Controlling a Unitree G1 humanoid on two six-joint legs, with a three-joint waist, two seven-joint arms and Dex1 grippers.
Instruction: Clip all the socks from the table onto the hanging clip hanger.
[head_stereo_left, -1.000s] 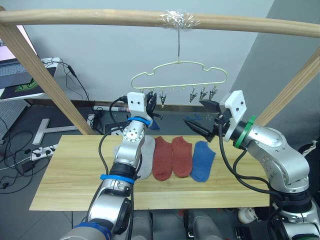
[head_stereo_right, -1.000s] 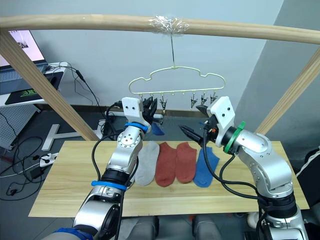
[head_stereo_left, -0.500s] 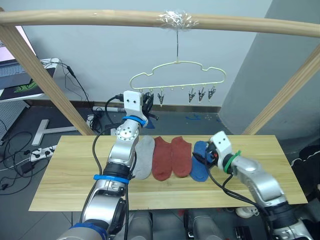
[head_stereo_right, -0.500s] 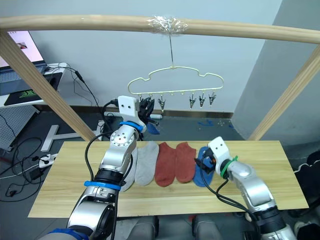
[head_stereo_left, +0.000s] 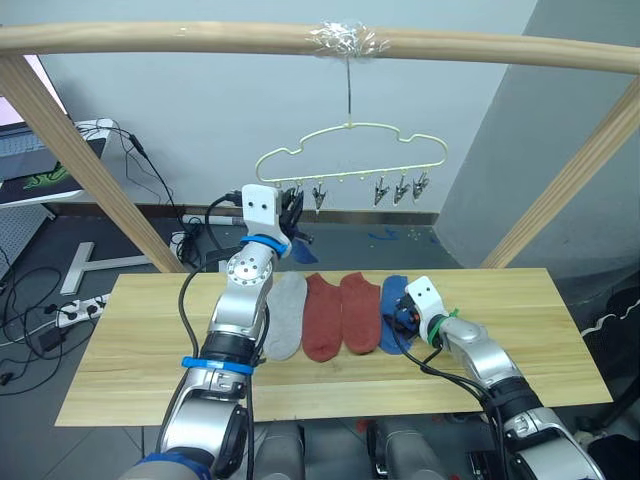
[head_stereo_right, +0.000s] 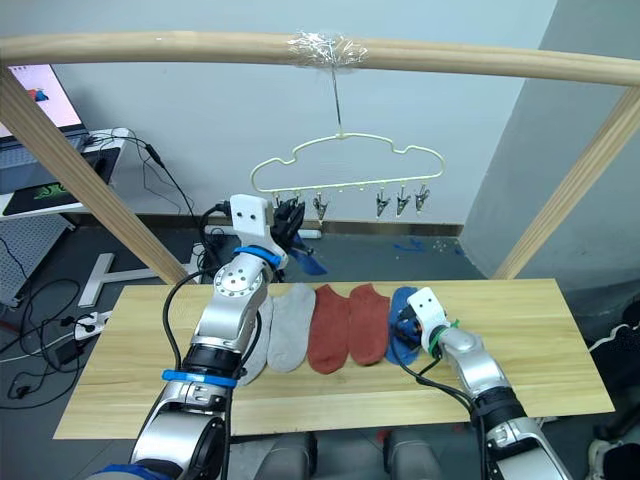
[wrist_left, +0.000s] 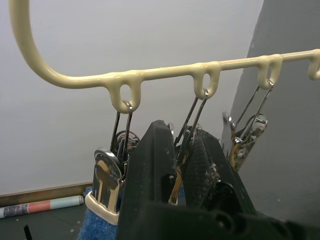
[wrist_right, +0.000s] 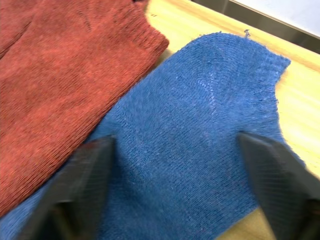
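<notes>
The pale yellow-green clip hanger (head_stereo_left: 350, 128) hangs by its hook from the wooden rail (head_stereo_left: 200, 38). My left gripper (head_stereo_left: 293, 212) is raised to its left-hand clips (wrist_left: 120, 150), and its fingers (wrist_left: 152, 165) are shut on one clip. A blue sock (wrist_left: 97, 227) dangles from the clip beside it. On the table (head_stereo_left: 130, 350) lie a grey sock (head_stereo_left: 288, 312), two rust red socks (head_stereo_left: 322, 318), and a blue sock (wrist_right: 200, 130). A second grey sock (head_stereo_right: 255, 345) is partly hidden behind my left arm. My right gripper (wrist_right: 177, 190) is down over the blue sock, open, with a finger on each side.
Three free clips (head_stereo_left: 400, 188) hang at the hanger's right end. Slanted wooden posts (head_stereo_left: 75, 150) stand at both sides behind the table. A white desk with a laptop (head_stereo_left: 30, 160) and floor cables (head_stereo_left: 60, 310) lie at the far left.
My right gripper has dropped from mid-air beside the hanger down onto the blue sock on the table. The left gripper stays at the clips.
</notes>
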